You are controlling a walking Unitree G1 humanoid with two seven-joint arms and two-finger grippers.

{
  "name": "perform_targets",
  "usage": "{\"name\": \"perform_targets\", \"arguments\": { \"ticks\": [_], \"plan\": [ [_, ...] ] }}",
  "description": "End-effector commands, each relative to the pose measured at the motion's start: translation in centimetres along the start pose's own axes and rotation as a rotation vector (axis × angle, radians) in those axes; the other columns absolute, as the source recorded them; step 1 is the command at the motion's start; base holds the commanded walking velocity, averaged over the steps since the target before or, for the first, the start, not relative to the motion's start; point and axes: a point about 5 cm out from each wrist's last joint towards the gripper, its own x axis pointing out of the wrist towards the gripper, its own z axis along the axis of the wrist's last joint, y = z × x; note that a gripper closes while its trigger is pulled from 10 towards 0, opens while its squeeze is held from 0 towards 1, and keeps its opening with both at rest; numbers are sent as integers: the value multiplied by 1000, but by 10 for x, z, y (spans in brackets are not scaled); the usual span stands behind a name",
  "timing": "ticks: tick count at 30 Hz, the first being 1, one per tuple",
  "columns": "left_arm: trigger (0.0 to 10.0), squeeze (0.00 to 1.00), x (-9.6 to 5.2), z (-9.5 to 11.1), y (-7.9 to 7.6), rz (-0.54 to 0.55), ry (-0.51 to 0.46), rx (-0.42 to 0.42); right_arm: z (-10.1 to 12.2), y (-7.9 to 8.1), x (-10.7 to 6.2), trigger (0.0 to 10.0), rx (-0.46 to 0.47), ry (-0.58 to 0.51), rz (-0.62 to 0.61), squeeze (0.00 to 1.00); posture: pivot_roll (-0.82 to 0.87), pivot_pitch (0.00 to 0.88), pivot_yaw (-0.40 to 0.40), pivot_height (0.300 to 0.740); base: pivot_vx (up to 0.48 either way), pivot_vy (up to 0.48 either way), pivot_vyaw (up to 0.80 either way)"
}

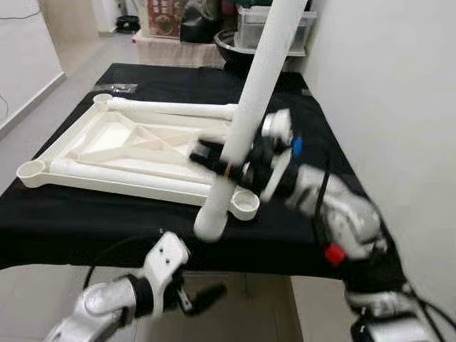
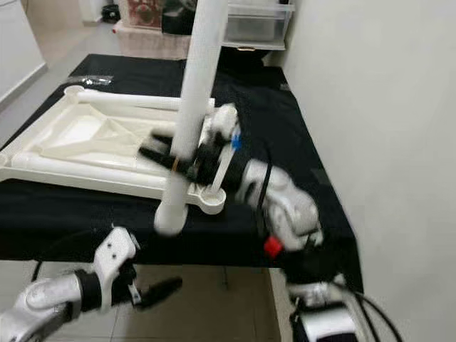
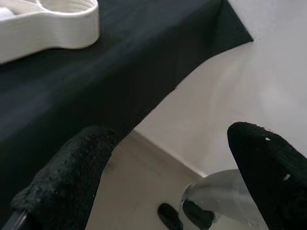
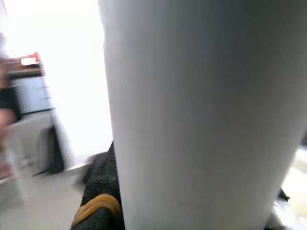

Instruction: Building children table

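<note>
The right gripper (image 1: pixel 226 165) is clamped on a long white table leg (image 1: pixel 246 117), holding it low on the shaft, so most of the tube rises toward twelve o'clock and leans a little toward one o'clock. Its lower end hangs just off the near edge of the black-covered table (image 1: pixel 85 228). The upturned white tabletop frame (image 1: pixel 107 142) lies flat on that cloth, and its near-right corner socket (image 1: pixel 244 203) sits just beside the leg's foot, at about three o'clock from it. The left gripper (image 1: pixel 206 293) hangs in front of the table edge with its fingers spread apart and nothing between them. To seat the leg well, I would bring the foot up and across until it stands squarely over that open ring, straighten the tube to plumb, then press and turn. Gripped so low, the long top could sway; the free gripper might steady the frame.
</note>
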Motion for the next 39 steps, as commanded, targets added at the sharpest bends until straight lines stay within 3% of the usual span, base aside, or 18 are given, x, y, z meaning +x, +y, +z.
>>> {"name": "perform_targets", "arguments": {
  "ticks": [1,3,10,15,20,23,27,39],
  "plan": [
    [10000,0,3,0,-13,-19,-10,-34,5,-19,-3,0,-29,-24,-85,0,99,122,-73,740,0,0,0],
    [10000,0,7,5,-35,-43,-41,-57,14,-39,1,0,-74,-38,-155,0,107,153,-80,740,0,0,0],
    [10000,0,10,9,-51,-46,-70,-46,24,-54,6,0,-137,-16,-159,0,115,200,-86,740,0,0,0],
    [10000,0,1,10,-63,-42,-57,-44,34,-67,6,0,-168,18,-100,0,131,237,-88,740,0,0,0],
    [10000,0,-8,10,-71,-40,-35,-52,34,-73,-6,0,-178,135,20,0,152,253,-76,740,0,0,0],
    [10000,0,-10,10,-72,-38,-32,-56,35,-74,-7,0,-178,139,32,0,152,253,-76,740,0,0,0],
    [10000,0,-13,9,-73,-26,-20,-66,41,-71,-12,0,-129,147,141,0,160,248,-70,740,0,0,0],
    [10000,0,-17,7,-76,-23,4,-73,44,-73,-18,0,-108,133,224,0,168,228,-64,740,0,0,0]
  ]
}}
